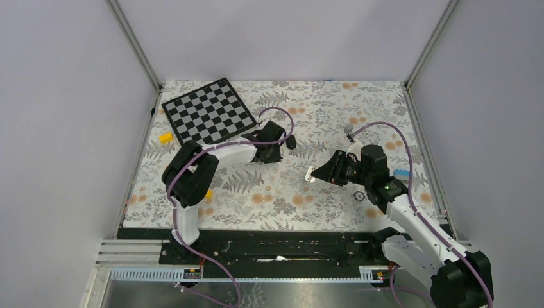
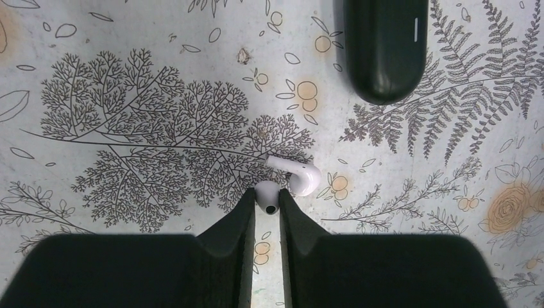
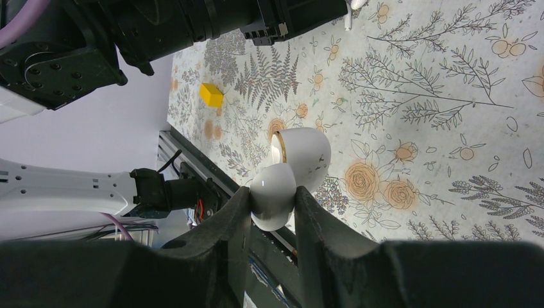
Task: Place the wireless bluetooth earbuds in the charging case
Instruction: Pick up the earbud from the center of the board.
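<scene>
left gripper (image 2: 267, 196): jaws nearly together, flanking white earbud (image 2: 301, 174) tip, lower centre, grip unclear | right gripper (image 3: 272, 192): clamped on open charging case (image 3: 303, 153), mid-frame

**Two white-and-black arms, purple cabling**

The left arm (image 1: 224, 153) and the right arm (image 1: 417, 221) share one build: smooth white shell links joined by chunky matte-black joint housings, with black wrists. A thin purple cable (image 1: 276, 110) runs along each arm in loose loops, standing clear of the shell in places. In the wrist views the left fingers (image 2: 234, 231) and the right fingers (image 3: 224, 224) are plain matte black. Each is a wedge that rises from a broad, flat black block and tapers to a narrow, blunt tip with straight inner faces.
</scene>
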`<state>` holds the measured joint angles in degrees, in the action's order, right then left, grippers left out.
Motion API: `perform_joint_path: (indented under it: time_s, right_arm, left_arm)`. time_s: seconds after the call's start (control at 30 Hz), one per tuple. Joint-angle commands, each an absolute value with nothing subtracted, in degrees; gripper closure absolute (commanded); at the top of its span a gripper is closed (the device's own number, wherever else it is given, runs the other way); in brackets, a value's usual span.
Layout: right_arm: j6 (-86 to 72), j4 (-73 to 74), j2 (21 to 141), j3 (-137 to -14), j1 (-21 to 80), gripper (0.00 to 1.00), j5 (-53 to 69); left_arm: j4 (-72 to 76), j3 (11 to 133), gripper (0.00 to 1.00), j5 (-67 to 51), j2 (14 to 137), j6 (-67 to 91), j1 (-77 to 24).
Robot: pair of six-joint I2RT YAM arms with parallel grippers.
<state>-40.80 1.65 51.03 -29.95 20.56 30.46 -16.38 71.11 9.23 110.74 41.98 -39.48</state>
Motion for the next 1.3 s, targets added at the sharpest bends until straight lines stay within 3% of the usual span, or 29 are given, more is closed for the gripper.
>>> perform_joint_path:
  time_s: [0.0,0.07,0.2,0.83,1.27]
  right_arm:
    - [-40.84,1.49,50.40,-32.25,20.35,1.00,29.90]
    - [-40.82,1.50,50.41,-32.22,20.33,1.00,29.80]
    - [-40.78,1.49,50.32,-32.16,20.31,1.00,29.82]
    - [-35.75,-6.90,59.65,-29.94,18.64,1.00,44.84]
    - [-35.85,-6.94,59.41,-30.49,18.46,1.00,46.43]
  left_arm:
    - [-14.22,71.08,0.84,9.37,108.08,40.92,-39.81]
    - [-14.21,71.38,0.86,9.26,107.97,40.60,-39.81]
    - [-14.30,71.64,1.00,8.77,107.74,40.13,-39.89]
    - [4.84,54.02,1.00,0.37,87.04,32.91,-39.90]
    - [19.96,42.37,1.00,-6.64,73.10,25.28,-39.99]
